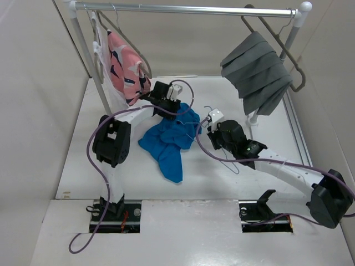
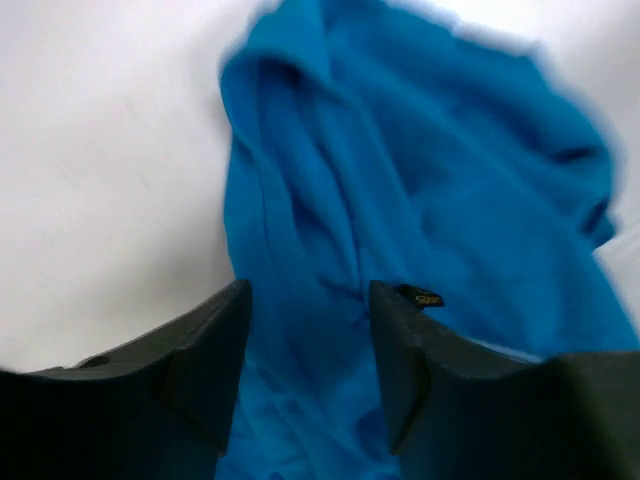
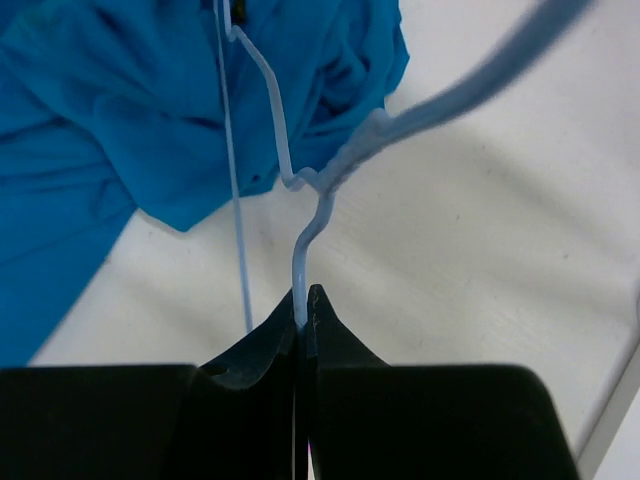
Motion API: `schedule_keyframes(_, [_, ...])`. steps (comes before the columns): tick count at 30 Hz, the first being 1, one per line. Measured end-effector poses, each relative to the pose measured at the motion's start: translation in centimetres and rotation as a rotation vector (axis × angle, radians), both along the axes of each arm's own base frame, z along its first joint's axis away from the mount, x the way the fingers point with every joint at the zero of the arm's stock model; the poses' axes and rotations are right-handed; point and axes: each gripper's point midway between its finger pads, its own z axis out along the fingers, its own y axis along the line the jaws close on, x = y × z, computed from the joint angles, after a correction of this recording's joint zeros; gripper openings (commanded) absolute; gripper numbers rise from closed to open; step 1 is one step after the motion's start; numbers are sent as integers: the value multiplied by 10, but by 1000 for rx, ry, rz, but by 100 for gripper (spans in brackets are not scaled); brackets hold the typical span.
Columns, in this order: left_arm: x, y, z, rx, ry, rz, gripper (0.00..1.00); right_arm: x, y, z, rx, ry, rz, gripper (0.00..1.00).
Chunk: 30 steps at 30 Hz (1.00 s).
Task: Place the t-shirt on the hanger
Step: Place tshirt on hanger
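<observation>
The bright blue t-shirt [image 1: 169,141] lies crumpled on the white table, mid-centre. My left gripper [image 1: 168,109] hovers at its far top edge. In the left wrist view the left gripper [image 2: 305,295] is open, its two dark fingers apart, with blue t-shirt [image 2: 400,180] cloth showing between and beyond them. My right gripper [image 1: 209,128] is at the shirt's right side. In the right wrist view the right gripper [image 3: 305,295] is shut on the thin light-blue wire of the hanger [image 3: 310,225], which rises from the jaws over the t-shirt [image 3: 120,120].
A clothes rail [image 1: 188,9] spans the back. A pink patterned garment [image 1: 126,66] hangs at its left and a pleated grey cloth [image 1: 258,69] at its right, both on thick grey-brown hangers. The rail's posts stand at the left [image 1: 91,61] and right [image 1: 254,118]. Walls close in both sides.
</observation>
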Motion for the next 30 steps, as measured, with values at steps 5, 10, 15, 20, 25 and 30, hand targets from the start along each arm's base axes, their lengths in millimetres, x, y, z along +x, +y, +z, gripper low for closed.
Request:
schedule_keyframes(5, [-46,22,-55,78,131,-25,11,-8,-8,-11,-46,49,-4,0])
schedule_keyframes(10, [-66,33,-40,111,119,-81,0,-5,-17,6,-96,61,-18,0])
schedule_keyframes(15, [-83,35,-41,120,159,-141,0,8,-27,34,-118,26,-44,0])
schedule_keyframes(20, [-119,36,-29,95,191,-222,23,14,-25,40,-139,23,-20,0])
schedule_keyframes(25, [-140,21,31,-20,59,-327,36,12,-15,25,-157,60,27,0])
schedule_keyframes(30, [-111,25,76,-18,-193,-276,36,12,-14,25,-159,60,34,0])
